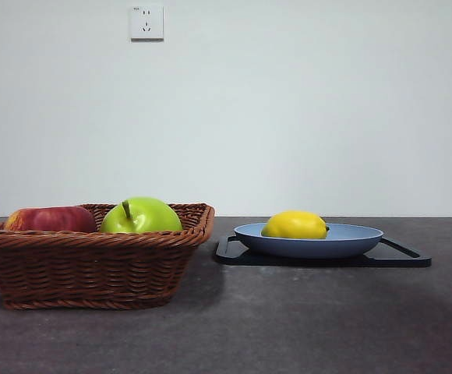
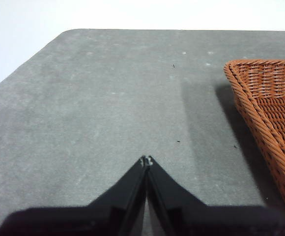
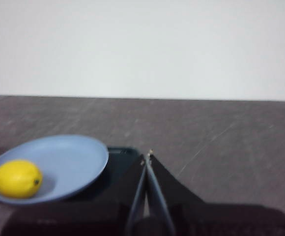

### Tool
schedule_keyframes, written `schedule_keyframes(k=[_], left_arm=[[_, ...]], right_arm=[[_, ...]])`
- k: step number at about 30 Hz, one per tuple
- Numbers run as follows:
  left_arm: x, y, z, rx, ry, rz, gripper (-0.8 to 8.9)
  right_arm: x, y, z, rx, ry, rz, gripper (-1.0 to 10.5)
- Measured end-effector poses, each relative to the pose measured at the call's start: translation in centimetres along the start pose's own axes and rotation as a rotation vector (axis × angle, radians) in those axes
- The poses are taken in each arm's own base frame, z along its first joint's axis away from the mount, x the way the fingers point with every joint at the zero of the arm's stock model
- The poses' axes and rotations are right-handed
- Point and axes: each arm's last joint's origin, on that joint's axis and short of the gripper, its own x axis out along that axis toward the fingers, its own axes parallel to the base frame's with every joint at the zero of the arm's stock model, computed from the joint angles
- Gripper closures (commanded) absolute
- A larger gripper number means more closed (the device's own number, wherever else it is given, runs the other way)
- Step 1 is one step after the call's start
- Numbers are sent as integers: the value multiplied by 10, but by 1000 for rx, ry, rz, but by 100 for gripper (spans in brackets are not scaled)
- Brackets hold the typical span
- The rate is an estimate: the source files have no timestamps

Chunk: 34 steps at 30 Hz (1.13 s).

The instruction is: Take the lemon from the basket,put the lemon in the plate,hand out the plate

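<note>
Lemon, bright yellow and oval, is seen lying in the shallow round light-blue plate, its long axis running across the front view and its pointed tip turned toward 3 o'clock. The plate is carried on a flat black rectangular tray, well apart from the brown woven wicker basket, in which a round green apple and a red apple are left.

In the right wrist view the plate's rim is found near the right gripper, at about 9 o'clock from the black jaws, which are pressed together and hold nothing. That arm is judged the nearer for handing out the plate. The left gripper, jaws likewise closed and empty, is held over bare grey table, with only a corner of the basket in its view at 3 o'clock.

Neither arm is shown in the front view. The plate's near edge is just clear of the right gripper's body, but the right wrist view is soft, so the rim's profile is hard to make out.
</note>
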Motion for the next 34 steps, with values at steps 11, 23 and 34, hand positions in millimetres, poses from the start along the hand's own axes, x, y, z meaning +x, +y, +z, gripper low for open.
schedule_keyframes(k=[11,23,34], left_arm=[[0,0,0,0,0,0,805],[0,0,0,0,0,0,805],[0,0,0,0,0,0,805]], right_arm=[[3,2,-32,17,74,26,943],[3,2,-41,87,166,19,943],[3,2,-41,91,168,19,943]])
